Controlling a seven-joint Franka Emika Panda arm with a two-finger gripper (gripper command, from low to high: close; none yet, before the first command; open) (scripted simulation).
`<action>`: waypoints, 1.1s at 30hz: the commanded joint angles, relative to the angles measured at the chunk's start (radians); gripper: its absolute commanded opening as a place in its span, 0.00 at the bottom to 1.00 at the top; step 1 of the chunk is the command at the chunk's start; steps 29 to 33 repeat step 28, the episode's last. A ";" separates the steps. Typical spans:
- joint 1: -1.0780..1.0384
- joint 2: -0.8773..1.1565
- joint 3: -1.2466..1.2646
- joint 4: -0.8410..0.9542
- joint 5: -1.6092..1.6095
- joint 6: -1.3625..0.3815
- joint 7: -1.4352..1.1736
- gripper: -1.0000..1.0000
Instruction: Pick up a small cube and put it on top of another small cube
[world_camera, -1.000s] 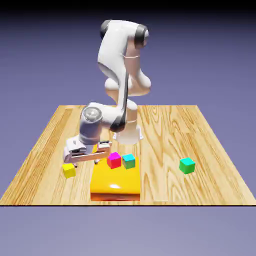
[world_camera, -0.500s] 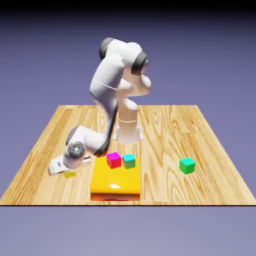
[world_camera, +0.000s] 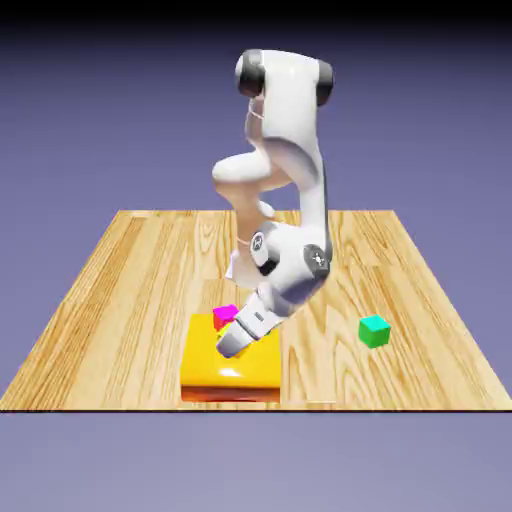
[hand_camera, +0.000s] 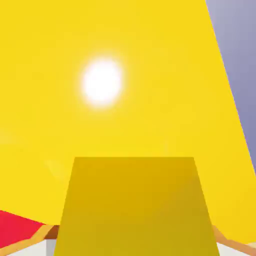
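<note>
Yellow cube clasped above the glossy slab

I have the yellow cube (hand_camera: 136, 207) clamped between the fingers (hand_camera: 42, 248), over the broad yellow slab (world_camera: 230, 372). In the hand view its near face points at my camera, the top edge running level and the sides flaring toward the bottom. Being a cube, it has no long axis I can name. The face is flat, plain and dull ochre, with crisp straight edges. In the exterior view the white arm (world_camera: 293, 115) slants down toward the exterior view's left, and its hand hides most of what I'm gripping, so I can't tell the cube's tilt there

The slab is smooth and shiny, with softened edges, a bright highlight and an orange-red front. The magenta cube (world_camera: 226, 315) shows just beside the hand, near the slab's far edge. Well apart, toward the exterior view's right, the sharp-cornered green cube (world_camera: 374, 331) sits on the pale, streaky wood-grain tabletop (world_camera: 430, 370)
</note>
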 joint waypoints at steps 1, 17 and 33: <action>0.036 -0.010 0.008 -0.011 -0.019 0.003 0.000 0.00; 0.616 -0.176 0.141 -0.183 -0.276 0.035 -0.028 0.00; 0.643 -0.068 0.120 -0.195 -0.386 0.166 0.036 1.00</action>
